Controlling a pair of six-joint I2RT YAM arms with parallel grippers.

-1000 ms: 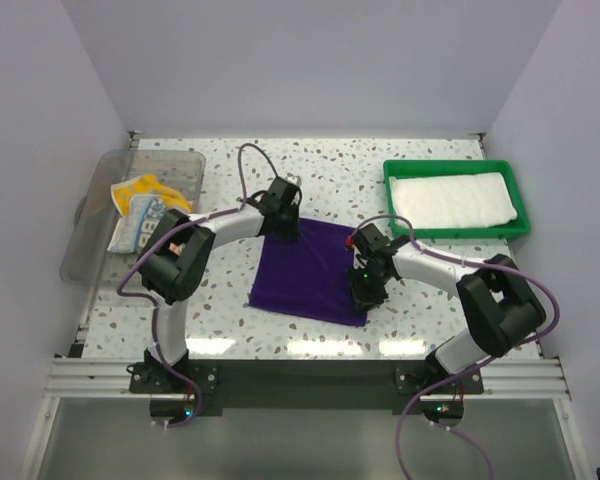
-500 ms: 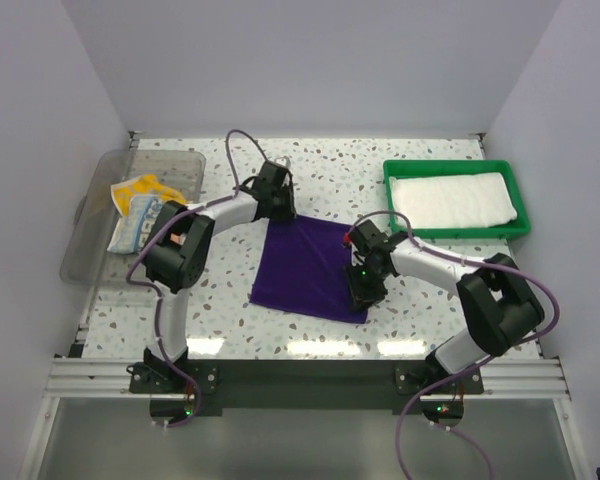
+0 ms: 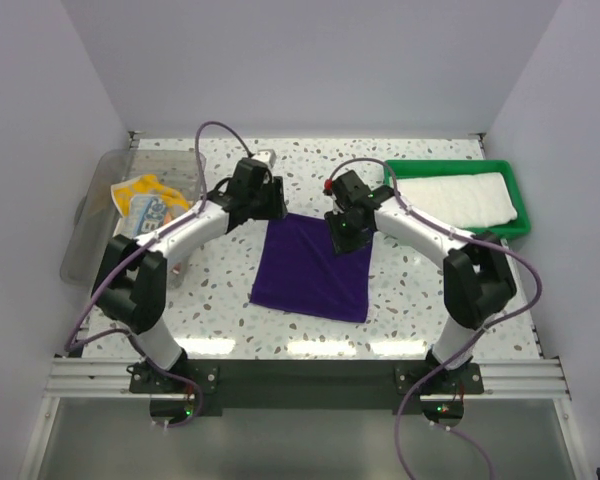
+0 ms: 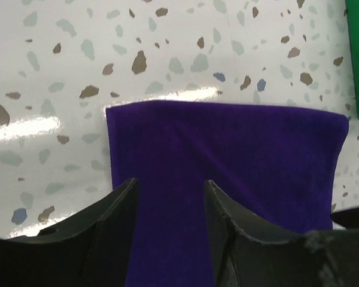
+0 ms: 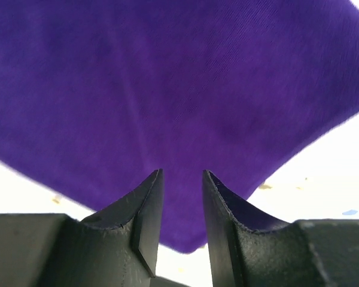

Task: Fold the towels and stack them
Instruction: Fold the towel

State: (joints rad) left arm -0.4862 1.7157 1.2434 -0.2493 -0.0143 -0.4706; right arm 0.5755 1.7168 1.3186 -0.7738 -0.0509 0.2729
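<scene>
A deep purple towel (image 3: 310, 268) lies spread out flat on the speckled table, and both wrist views show it (image 4: 227, 155) (image 5: 167, 78) below the fingers. My left gripper (image 3: 265, 197) hovers just beyond its far left corner, open (image 4: 170, 191), with nothing between the fingers. Over the far right corner my right gripper (image 3: 345, 230) is open with a narrow gap (image 5: 182, 176) and holds nothing. A plain white towel (image 3: 450, 198) lies folded in the green tray (image 3: 390, 185). The pale lettered towel (image 3: 145, 205) lies crumpled in a clear bin (image 3: 85, 260).
The green tray stands at the back right of the table and the clear bin at the left edge. White walls close in the back and both sides. Cables loop above both arms.
My left gripper let go of the purple towel's far edge, opened and drew back to the left. My right gripper moved from the towel's near right side to its far right corner.
</scene>
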